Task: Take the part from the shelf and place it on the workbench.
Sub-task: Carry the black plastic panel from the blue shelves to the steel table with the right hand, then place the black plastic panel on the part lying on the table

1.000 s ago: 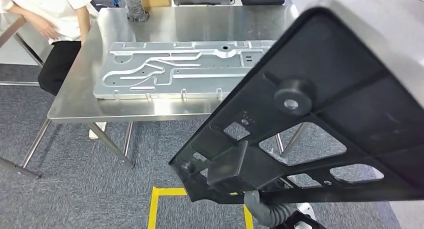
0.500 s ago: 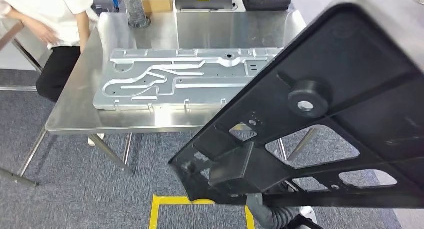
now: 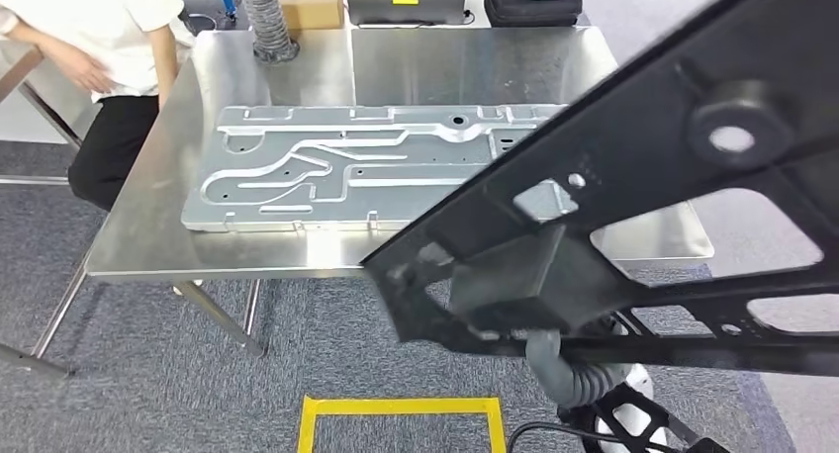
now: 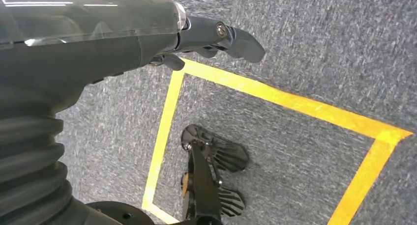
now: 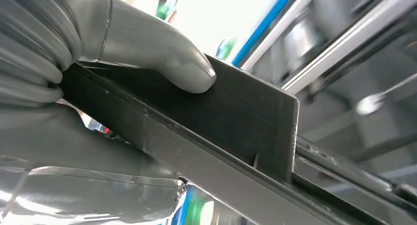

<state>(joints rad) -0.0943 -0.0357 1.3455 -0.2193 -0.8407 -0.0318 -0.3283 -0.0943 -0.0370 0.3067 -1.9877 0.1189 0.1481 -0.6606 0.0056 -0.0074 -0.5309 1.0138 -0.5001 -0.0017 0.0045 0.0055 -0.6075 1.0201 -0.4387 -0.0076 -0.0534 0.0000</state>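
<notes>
The right robot hand (image 5: 88, 87) has the black part (image 3: 653, 206) clamped, thumb pressed flat on one face and the edge wedged against the palm. From the head view the part is held up in the air, tilted, right in front of the camera, its near corner overlapping the steel tabletop (image 3: 158, 245). On that tabletop lies a long stamped metal panel (image 3: 336, 171). The left robot hand (image 4: 206, 38) hangs over grey carpet and yellow floor tape (image 4: 275, 95), holding nothing, fingers loosely bent. A person in a white shirt (image 3: 109, 28) sits beside the tabletop's far left corner.
</notes>
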